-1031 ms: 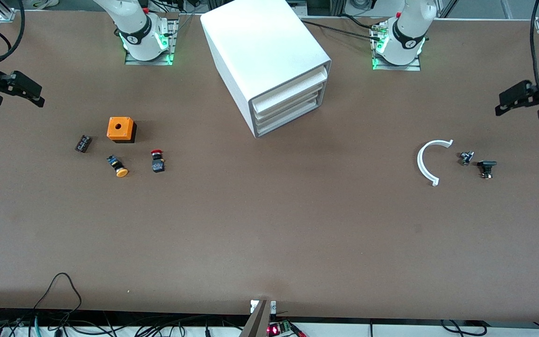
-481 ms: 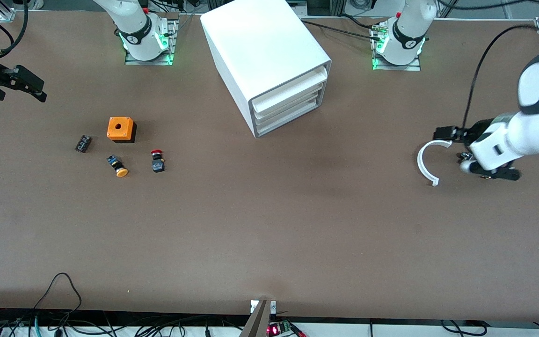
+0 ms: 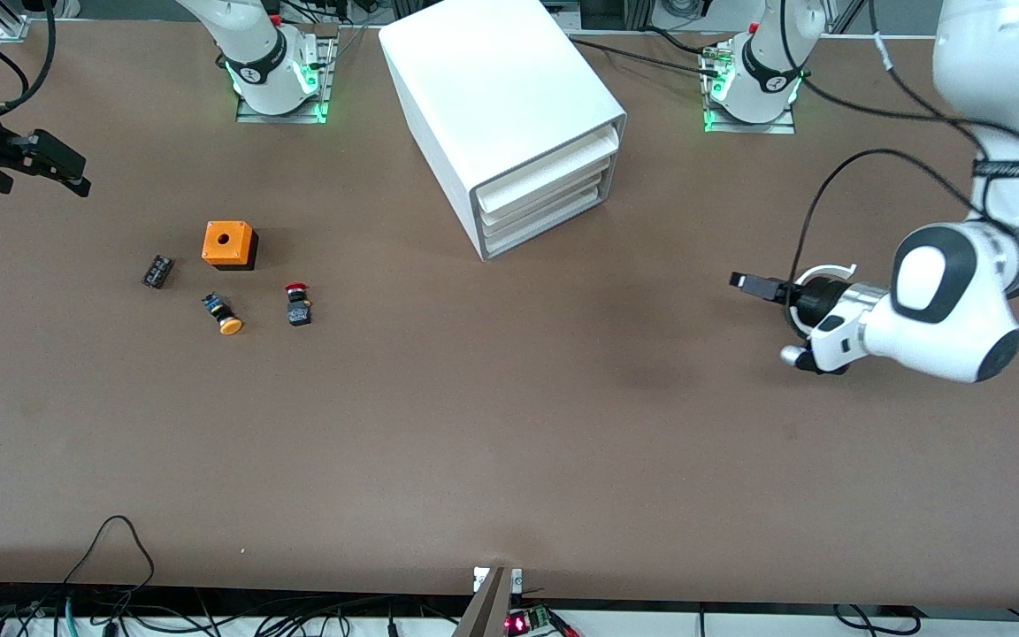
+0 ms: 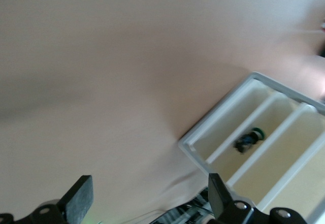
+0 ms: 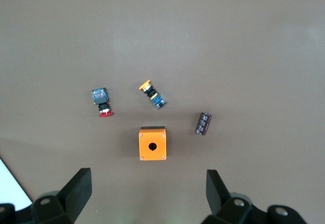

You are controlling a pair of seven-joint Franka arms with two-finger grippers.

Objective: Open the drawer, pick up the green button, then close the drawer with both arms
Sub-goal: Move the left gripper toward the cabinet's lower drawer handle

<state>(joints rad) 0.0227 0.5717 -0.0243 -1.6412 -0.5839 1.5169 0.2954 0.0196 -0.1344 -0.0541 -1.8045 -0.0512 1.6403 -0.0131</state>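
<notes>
The white cabinet (image 3: 501, 115) stands at the table's back middle, and its three drawers look pushed in. The lowest drawer (image 3: 545, 232) sits just above the table. In the left wrist view the cabinet's front (image 4: 189, 144) shows open-faced compartments, and the green-capped button (image 4: 247, 138) lies inside one; I cannot tell which. My left gripper (image 3: 762, 287) is open and empty, low over the table toward the left arm's end, pointing at the cabinet; it also shows in its wrist view (image 4: 148, 183). My right gripper (image 3: 67, 168) is open and empty, high over the right arm's end of the table (image 5: 147, 178).
An orange box (image 3: 228, 243), a red-capped button (image 3: 297, 303), a yellow-capped button (image 3: 223, 315) and a small dark block (image 3: 157, 271) lie toward the right arm's end. A white arc piece (image 3: 832, 270) lies partly under the left arm.
The left arm has swung in from the table's end toward the cabinet, now over the white arc and small parts. The right gripper has barely moved.
</notes>
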